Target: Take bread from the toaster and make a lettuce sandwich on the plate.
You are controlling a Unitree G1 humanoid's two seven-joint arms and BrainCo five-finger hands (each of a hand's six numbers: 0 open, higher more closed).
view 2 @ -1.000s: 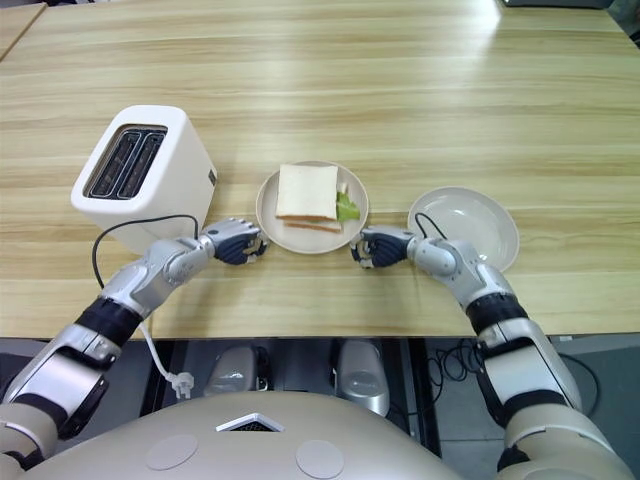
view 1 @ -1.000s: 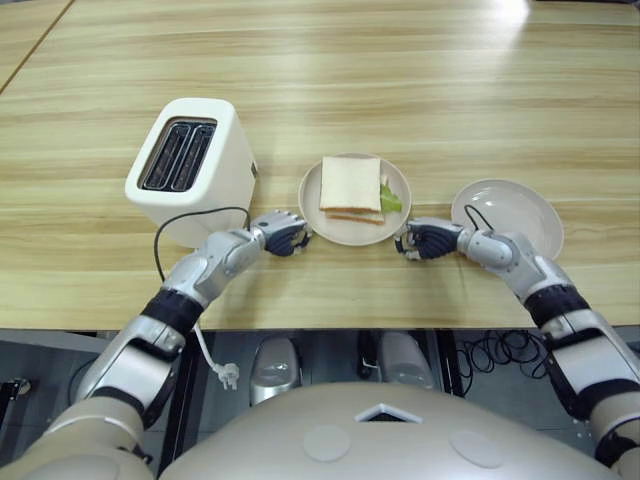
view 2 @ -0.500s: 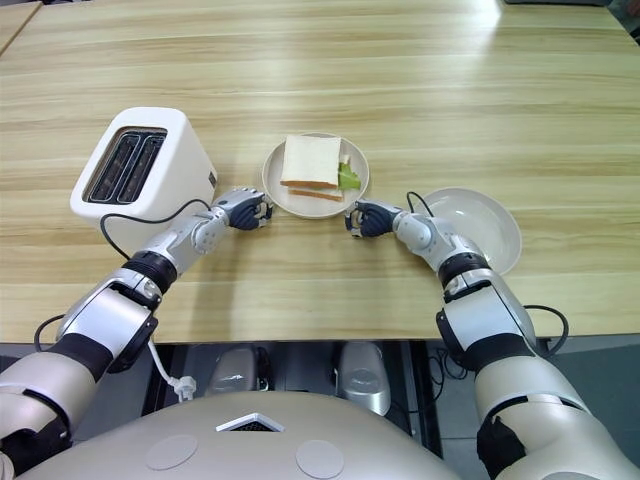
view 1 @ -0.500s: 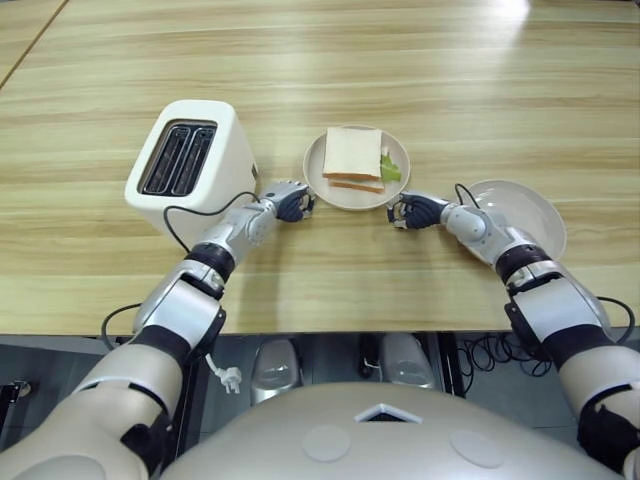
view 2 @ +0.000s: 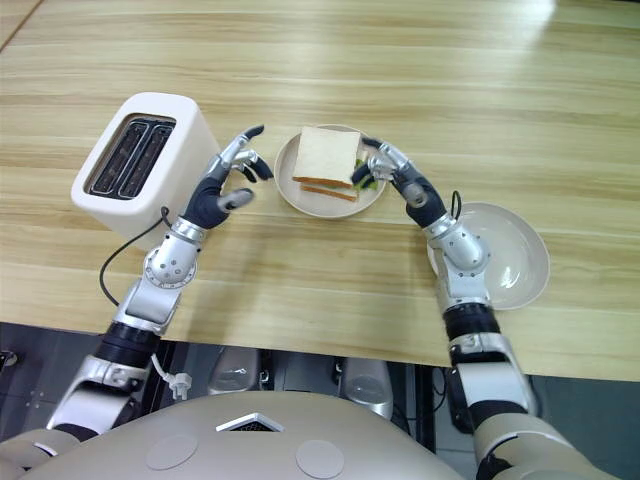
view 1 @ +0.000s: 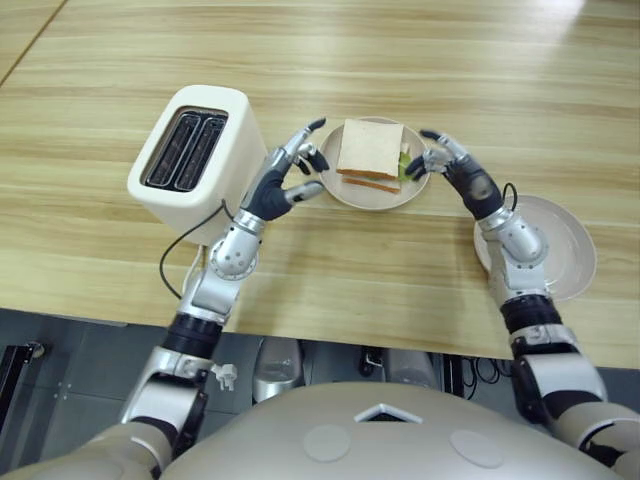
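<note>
Fingers spread and empty, the left hand [view 1: 285,175] and right hand [view 1: 462,172] flank the plate [view 1: 365,200] bearing the stacked lettuce sandwich [view 1: 372,155]; backing straight away should avoid nudging its rim.

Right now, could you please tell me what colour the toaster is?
The toaster is cream-white; clearest in the left eye view.

Cream toaster [view 1: 195,150], beige plate [view 1: 372,201], white bread [view 1: 370,148], green lettuce [view 1: 404,163], pale wood-grained table [view 1: 450,60].
</note>
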